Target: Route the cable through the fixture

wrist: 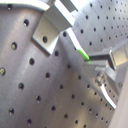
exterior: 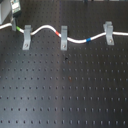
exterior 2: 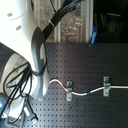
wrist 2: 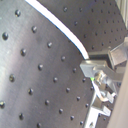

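Cable [exterior: 75, 40] is pinched near its green band [wrist: 83, 54] by the end effector [wrist 2: 94, 76], fingers pressed onto the cord at the first exterior view's upper left, just beside the nearest post [exterior: 26, 37]. From there it snakes along the perforated desk [exterior: 65, 90] through the forks of the middle post [exterior: 64, 37] and far post [exterior: 108, 32]. Judging by this, the last fixture is in hand; the next move calls for seating the cord low in that fork without tugging it from the others.
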You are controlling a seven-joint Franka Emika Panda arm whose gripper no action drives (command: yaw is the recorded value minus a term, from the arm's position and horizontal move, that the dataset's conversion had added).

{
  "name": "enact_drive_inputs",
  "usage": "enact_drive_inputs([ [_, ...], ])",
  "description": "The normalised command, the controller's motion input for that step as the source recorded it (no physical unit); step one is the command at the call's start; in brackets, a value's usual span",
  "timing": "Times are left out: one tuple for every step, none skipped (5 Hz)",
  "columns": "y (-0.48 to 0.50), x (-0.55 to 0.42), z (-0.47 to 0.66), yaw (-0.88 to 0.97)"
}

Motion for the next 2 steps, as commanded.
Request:
enact_drive_inputs([
  [-0.108,-0.246,0.00,0.22],
  [-0.006,-0.140,0.00,0.15],
])
